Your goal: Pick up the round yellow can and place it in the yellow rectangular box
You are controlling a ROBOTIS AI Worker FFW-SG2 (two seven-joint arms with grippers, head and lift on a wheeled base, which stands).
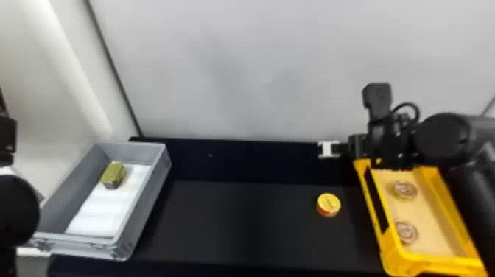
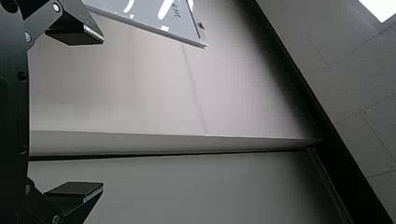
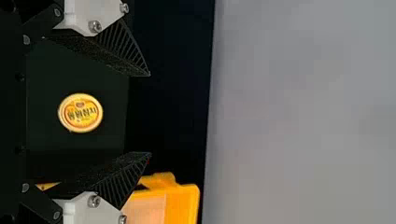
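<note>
Head view: round yellow can [image 1: 329,204], one, on black table [image 1: 235,224], lower right. Yellow rectangular box [image 1: 438,259], lower right corner, containing two round cans [image 1: 406,189]. Grey bin [image 1: 149,195], lower left, containing one gold tin [image 1: 113,174]. Right gripper [image 1: 327,150], right of centre, near box's far end. Left arm [image 1: 16,210], left edge.

Left wrist view: left gripper [image 2: 102,113], fingers wide apart.

Right wrist view: fingers wide apart; can beyond on table.

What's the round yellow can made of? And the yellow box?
The round yellow can is probably metal with a smooth printed top: a thin rim circles its picture. The yellow box looks like hard, smooth plastic, because its walls are yellow all over and its corners rounded.
</note>
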